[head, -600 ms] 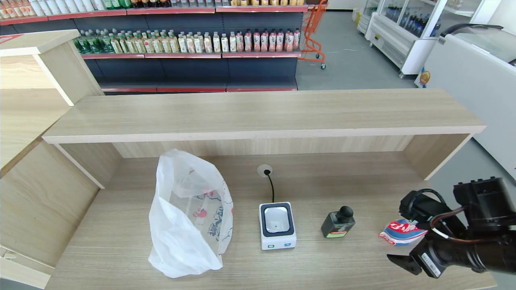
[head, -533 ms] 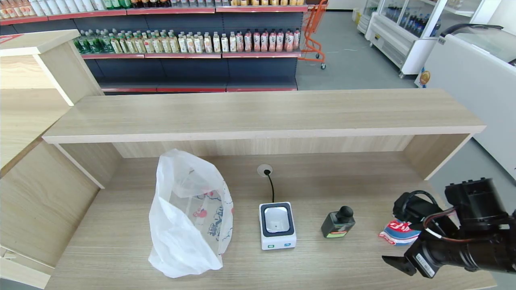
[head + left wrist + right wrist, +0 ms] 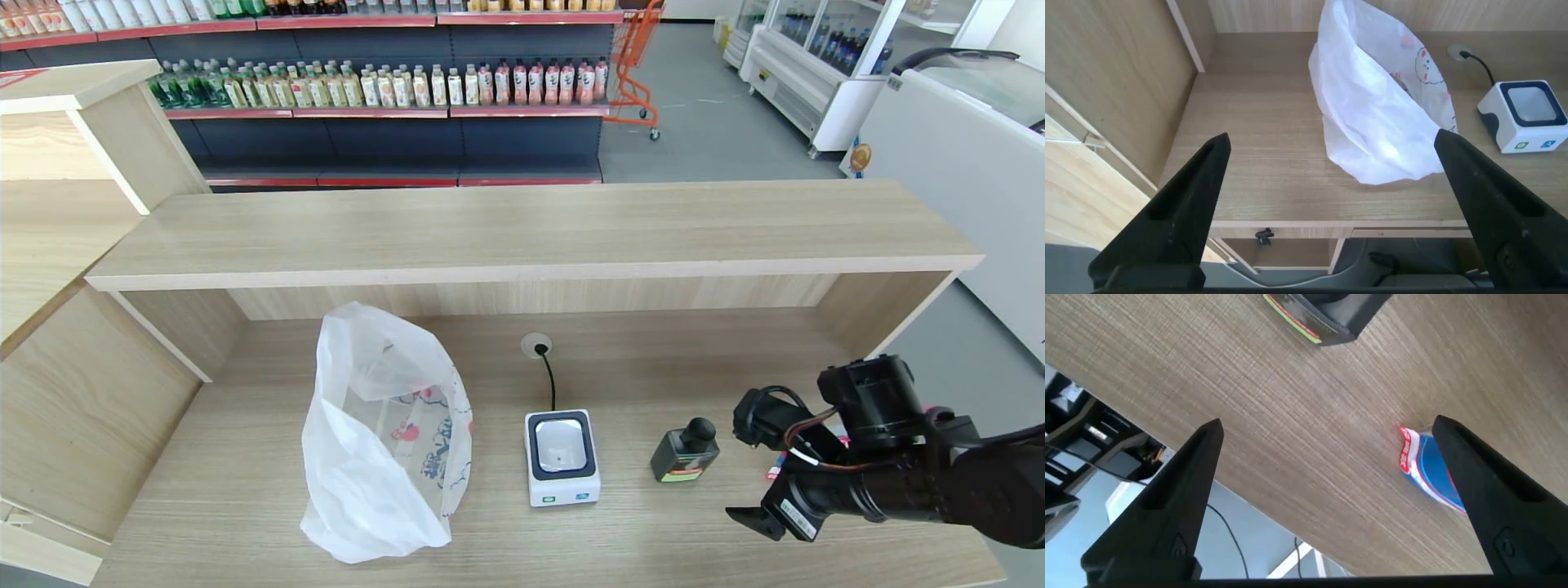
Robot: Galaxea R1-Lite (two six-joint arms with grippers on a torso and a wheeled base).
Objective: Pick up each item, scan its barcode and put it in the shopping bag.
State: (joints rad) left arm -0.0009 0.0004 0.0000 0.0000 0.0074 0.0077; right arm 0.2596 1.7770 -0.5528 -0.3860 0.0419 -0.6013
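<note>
The right arm's fingers [image 3: 1176, 506] are spread wide and hold nothing, hanging over the blue-and-red snack packet [image 3: 1433, 469] near the right edge of the surface [image 3: 653, 539]. A dark bottle [image 3: 684, 452] stands between the packet and the scanner [image 3: 561, 457]. The shopping bag [image 3: 384, 433] sits toward the left edge. The left arm's fingers [image 3: 1184, 212] gape wide, empty, off the front-left corner.

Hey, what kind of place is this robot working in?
Most likely a small supermarket checkout: a barcode scanner and plastic shopping bag sit on the wooden counter, with shelves of bottled drinks behind.
</note>
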